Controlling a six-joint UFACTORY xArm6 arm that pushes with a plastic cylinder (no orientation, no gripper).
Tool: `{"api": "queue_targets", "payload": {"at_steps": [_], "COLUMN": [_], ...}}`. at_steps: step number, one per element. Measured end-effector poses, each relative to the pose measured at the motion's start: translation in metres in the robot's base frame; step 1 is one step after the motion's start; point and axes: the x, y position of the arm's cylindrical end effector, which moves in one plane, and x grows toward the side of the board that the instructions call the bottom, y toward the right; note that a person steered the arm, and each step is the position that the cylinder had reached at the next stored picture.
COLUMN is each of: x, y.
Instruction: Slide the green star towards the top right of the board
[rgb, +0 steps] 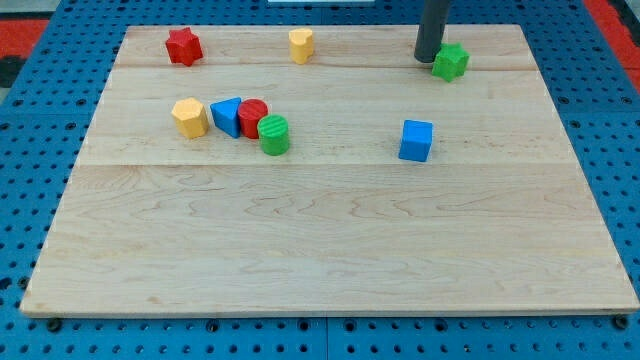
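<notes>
The green star (451, 62) lies near the view's top right part of the wooden board (330, 230). My rod comes down from the view's top edge, and my tip (428, 58) rests on the board just left of the green star, touching or nearly touching it.
A red star (184, 46) and a yellow block (301, 45) sit along the view's top. A yellow hexagon (189, 117), blue triangle (228, 116), red cylinder (253, 117) and green cylinder (274, 134) cluster at left centre. A blue cube (416, 140) lies below the green star.
</notes>
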Motion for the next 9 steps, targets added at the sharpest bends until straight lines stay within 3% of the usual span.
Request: {"api": "queue_targets", "payload": {"at_steps": [1,2,3,5,6,7,9], "x": [0.054,0.047,0.005,0.035,-0.029,-0.045,0.009], "y": [-0.034,0.023,0.057,0.107,0.157,0.116,0.071]}}
